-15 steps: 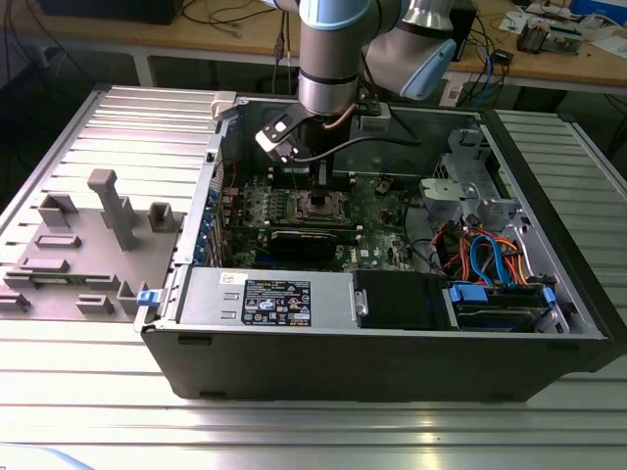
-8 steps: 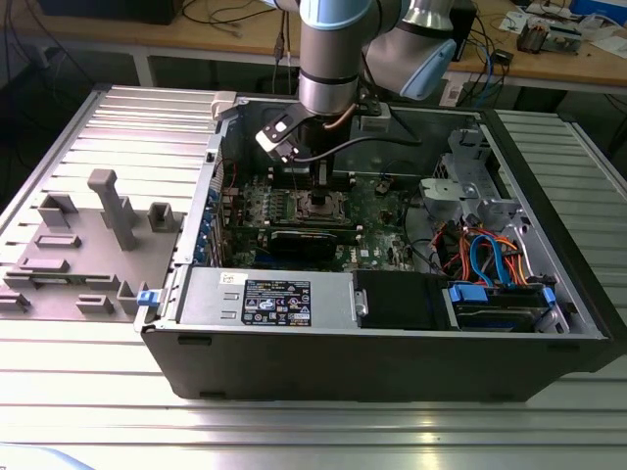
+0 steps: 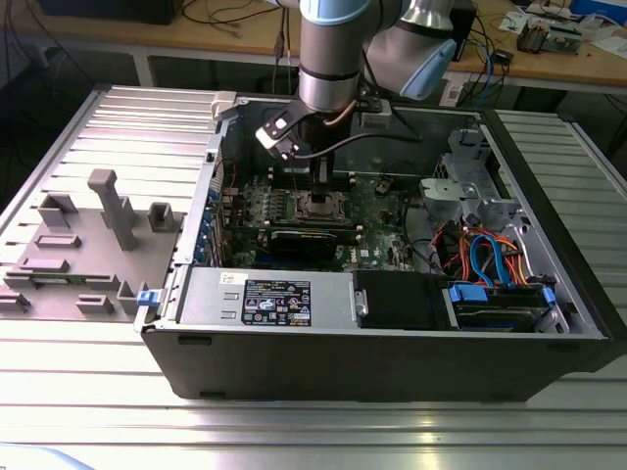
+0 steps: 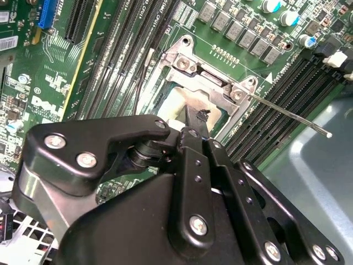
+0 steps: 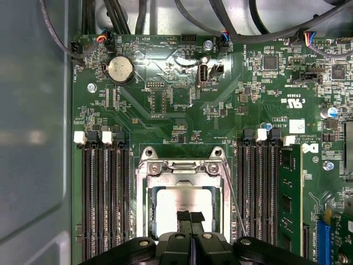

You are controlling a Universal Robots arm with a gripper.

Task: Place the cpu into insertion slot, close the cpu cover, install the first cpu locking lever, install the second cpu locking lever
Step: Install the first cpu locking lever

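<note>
So my tool (image 5: 191,215) sits right over the slot (image 3: 321,205) in the middle of the green board (image 5: 165,94), inside the open case (image 3: 392,362) on the ribbed metal worktop (image 3: 98,392). The two fingers are clenched tight together, and as far as I can see there's nothing pinched between them. In both wrist views the tips hang just above the cpu's face, maybe touching it, I honestly can't tell.

The cpu (image 5: 176,200) is in the slot, pale square face up. The cover (image 5: 148,210) looks like it's lying down around it, with the chip showing through its window.

One thin wire lever (image 5: 234,201) runs along the side of the cover. In the second wrist view that lever (image 4: 287,113) angles out across the black memory slots (image 5: 105,193) and isn't hooked down at its free end.

In the exterior view my arm comes straight down into the case over the slot.
</note>
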